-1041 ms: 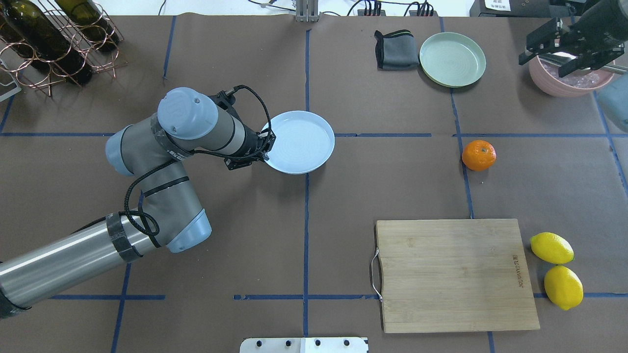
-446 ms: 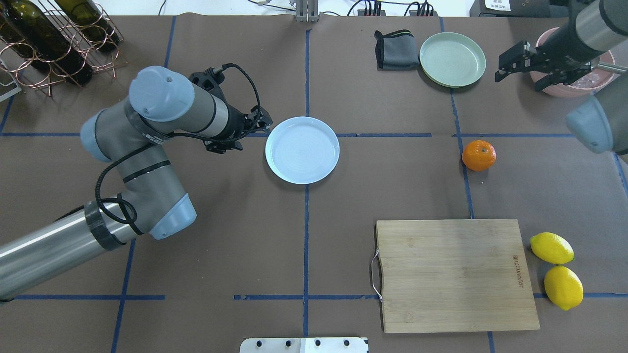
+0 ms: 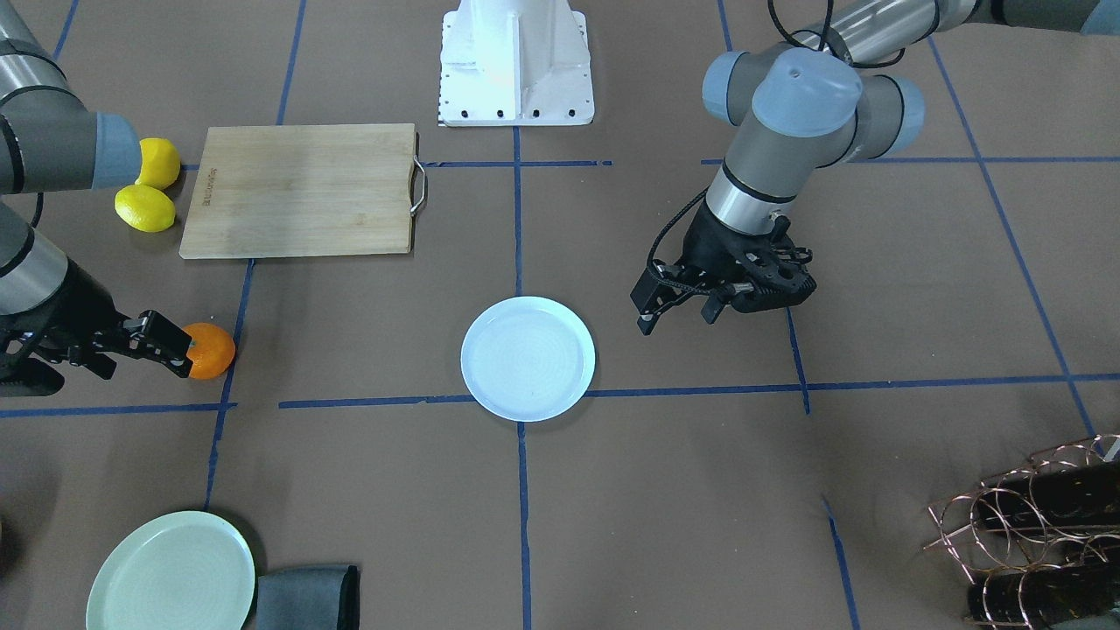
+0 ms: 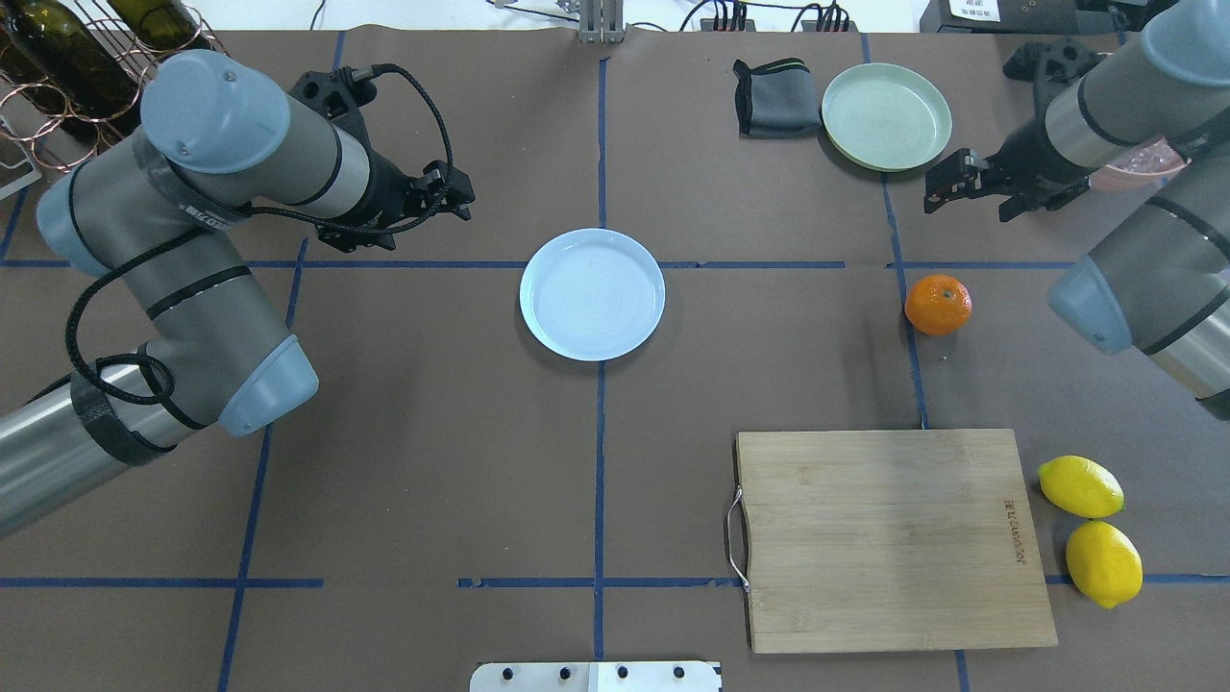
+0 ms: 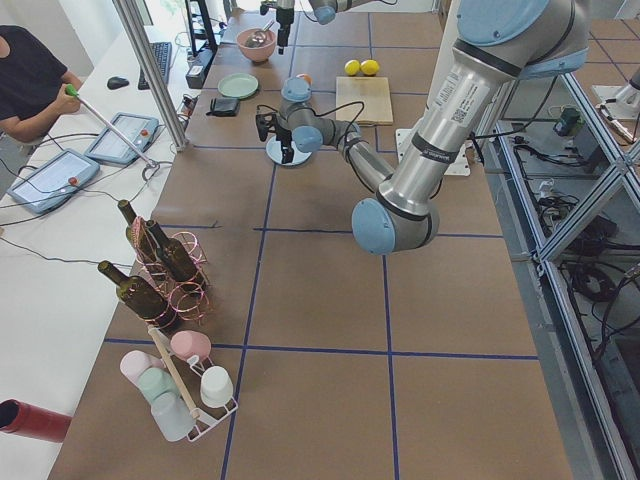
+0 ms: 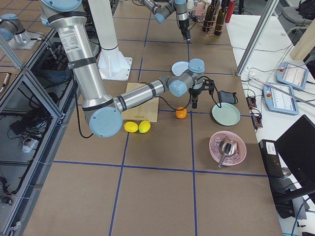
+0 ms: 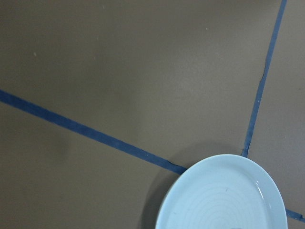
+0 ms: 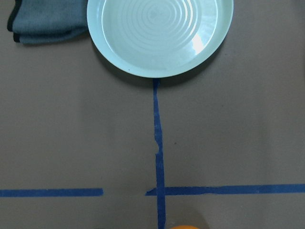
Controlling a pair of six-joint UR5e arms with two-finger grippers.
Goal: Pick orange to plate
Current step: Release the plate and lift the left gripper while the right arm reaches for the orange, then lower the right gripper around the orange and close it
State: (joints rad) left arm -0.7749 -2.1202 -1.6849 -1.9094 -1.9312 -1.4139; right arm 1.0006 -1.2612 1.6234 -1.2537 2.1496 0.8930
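Note:
The orange (image 4: pixel 938 305) sits on the brown table mat at the right, also seen as the orange (image 3: pixel 211 351) in the front view and cut by the bottom edge in the right wrist view (image 8: pixel 183 227). The white-bluish plate (image 4: pixel 592 294) lies flat and bare at the table's middle. My left gripper (image 4: pixel 459 202) hangs open and holds nothing, well to the plate's left and farther back. My right gripper (image 4: pixel 966 207) is open above the mat, between the orange and the mint plate, not touching the fruit.
A mint-green plate (image 4: pixel 886 115) and a folded grey cloth (image 4: pixel 776 96) lie at the far right. A wooden cutting board (image 4: pixel 889 538) and two lemons (image 4: pixel 1080 486) are at the near right. A pink bowl (image 6: pixel 227 146) and a bottle rack (image 3: pixel 1032 516) stand at the table's ends.
The left gripper let go of the plate's left rim and drew back to the left; the plate now lies flat. The right gripper swung from over the pink bowl leftward toward the orange.

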